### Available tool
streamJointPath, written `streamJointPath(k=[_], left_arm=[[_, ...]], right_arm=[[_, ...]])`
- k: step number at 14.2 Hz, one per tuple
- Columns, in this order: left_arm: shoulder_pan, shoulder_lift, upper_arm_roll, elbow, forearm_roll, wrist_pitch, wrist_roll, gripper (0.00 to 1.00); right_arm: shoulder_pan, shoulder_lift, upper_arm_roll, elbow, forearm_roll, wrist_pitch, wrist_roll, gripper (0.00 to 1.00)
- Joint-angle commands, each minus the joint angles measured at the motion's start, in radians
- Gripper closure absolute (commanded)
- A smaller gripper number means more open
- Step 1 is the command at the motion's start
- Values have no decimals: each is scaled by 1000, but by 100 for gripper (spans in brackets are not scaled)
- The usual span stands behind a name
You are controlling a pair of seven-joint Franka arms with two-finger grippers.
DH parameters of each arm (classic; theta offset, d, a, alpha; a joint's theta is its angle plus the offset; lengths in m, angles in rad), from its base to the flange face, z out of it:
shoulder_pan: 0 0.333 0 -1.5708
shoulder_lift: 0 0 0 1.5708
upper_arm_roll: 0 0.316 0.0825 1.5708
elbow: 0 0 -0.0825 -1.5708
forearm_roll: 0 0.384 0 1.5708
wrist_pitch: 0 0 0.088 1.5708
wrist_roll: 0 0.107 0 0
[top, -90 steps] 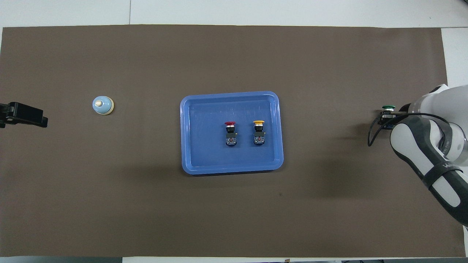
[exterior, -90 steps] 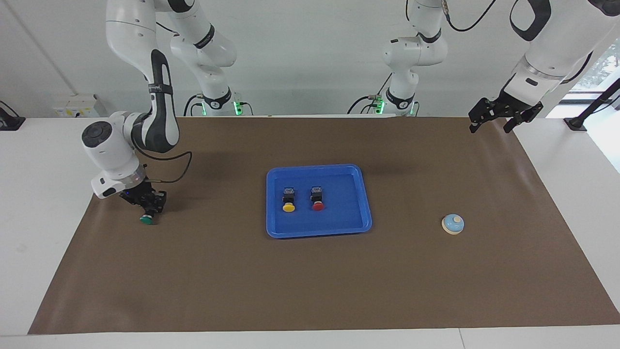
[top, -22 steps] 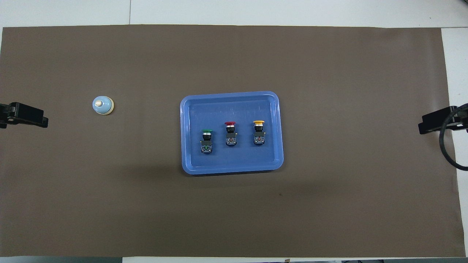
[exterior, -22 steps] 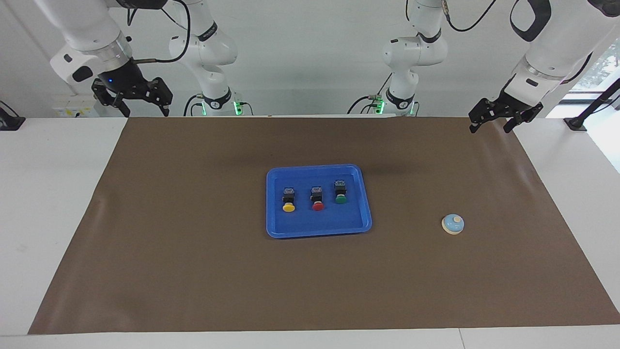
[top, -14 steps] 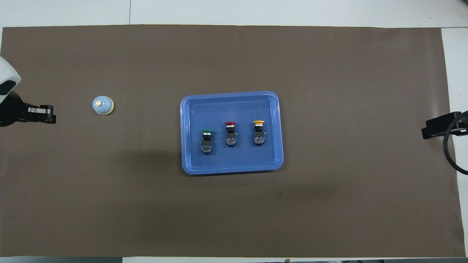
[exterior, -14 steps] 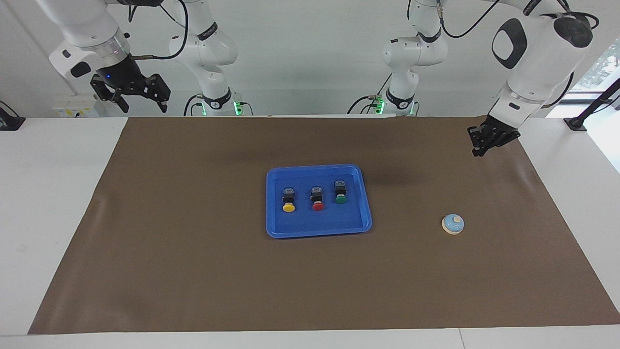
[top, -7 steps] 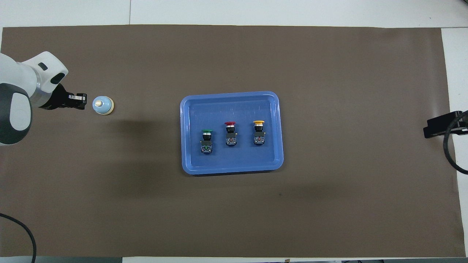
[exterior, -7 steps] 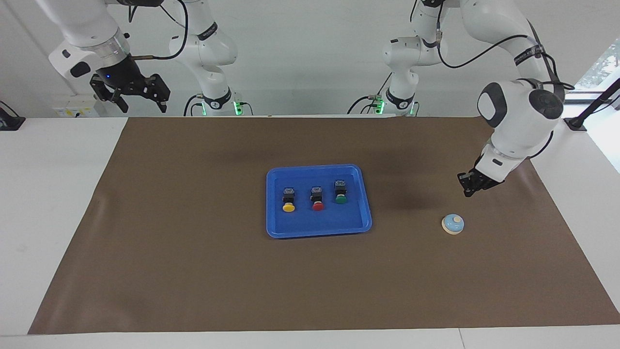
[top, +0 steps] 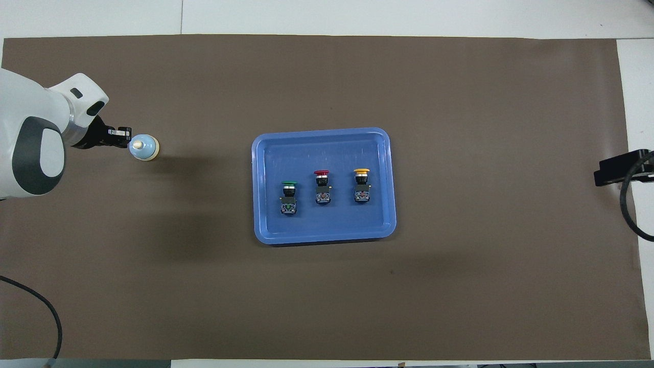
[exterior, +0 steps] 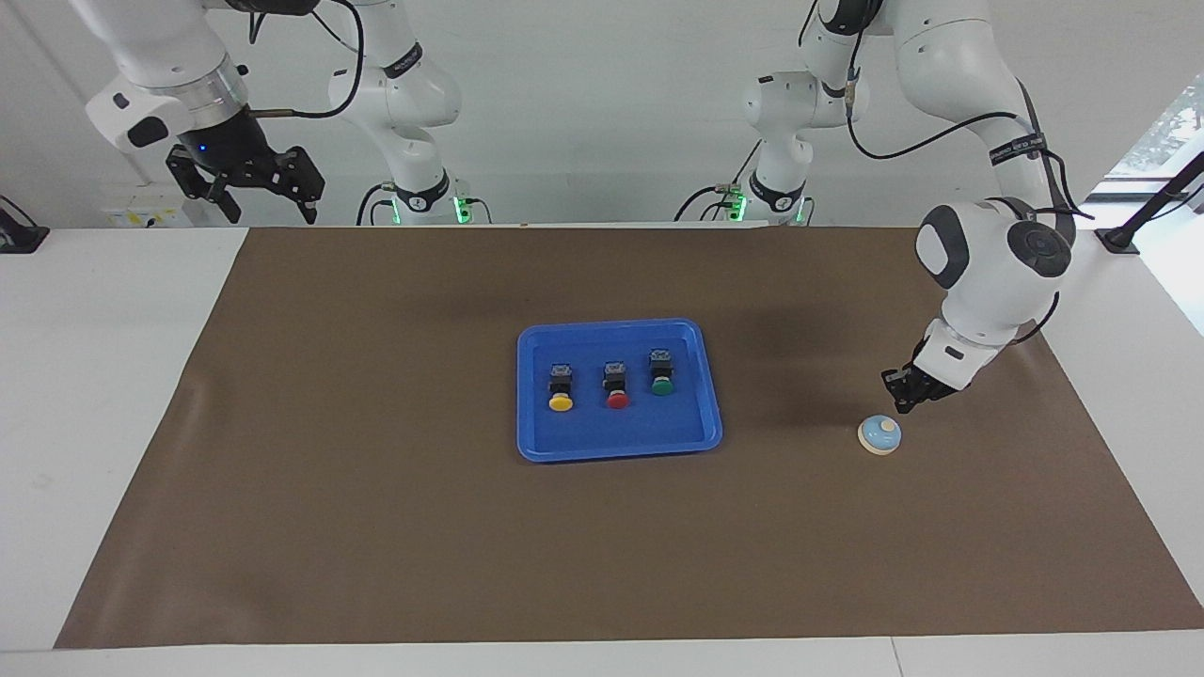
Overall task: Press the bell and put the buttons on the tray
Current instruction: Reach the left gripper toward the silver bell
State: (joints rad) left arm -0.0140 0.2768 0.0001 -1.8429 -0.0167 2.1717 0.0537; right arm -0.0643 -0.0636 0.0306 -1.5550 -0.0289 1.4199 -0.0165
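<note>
My left tool (exterior: 901,402) hangs just above the bell (exterior: 879,434), tips pinched fully together, nothing held. In the facing view there's a small gap between the tips and the bell's cream knob; from overhead the tips overlap the bell's edge, so I can't confirm contact. The bell, a light-blue dome w/ cream rim, sits on the brown mat (exterior: 376,527) toward my left arm's end of the bench (exterior: 94,395), well apart from the tray.

My right tool (exterior: 246,183) waits up in the air over the mat's edge at the right arm's end, fingers spread wide, empty.

The blue tray (exterior: 701,437) lies mid-mat. All 3 buttons lie in it in a row, apart from each other, caps pointing away from the robots: yellow (exterior: 561,387) toward the right arm's end, red (exterior: 616,385) in the middle, green (exterior: 661,372) toward the left arm's end, and slightly nearer to the robots than the other 2.
</note>
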Motion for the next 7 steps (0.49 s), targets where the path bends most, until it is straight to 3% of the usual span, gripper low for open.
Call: streamJointPath(k=[1, 7], left_arm=[[-7, 19, 3, -1, 17, 34, -14, 100], [-12, 24, 3, -16, 18, 49, -20, 100]], right_arm=[[-20, -18, 20, -22, -11, 7, -11, 0], [-22, -18, 20, -22, -11, 5, -11, 0]])
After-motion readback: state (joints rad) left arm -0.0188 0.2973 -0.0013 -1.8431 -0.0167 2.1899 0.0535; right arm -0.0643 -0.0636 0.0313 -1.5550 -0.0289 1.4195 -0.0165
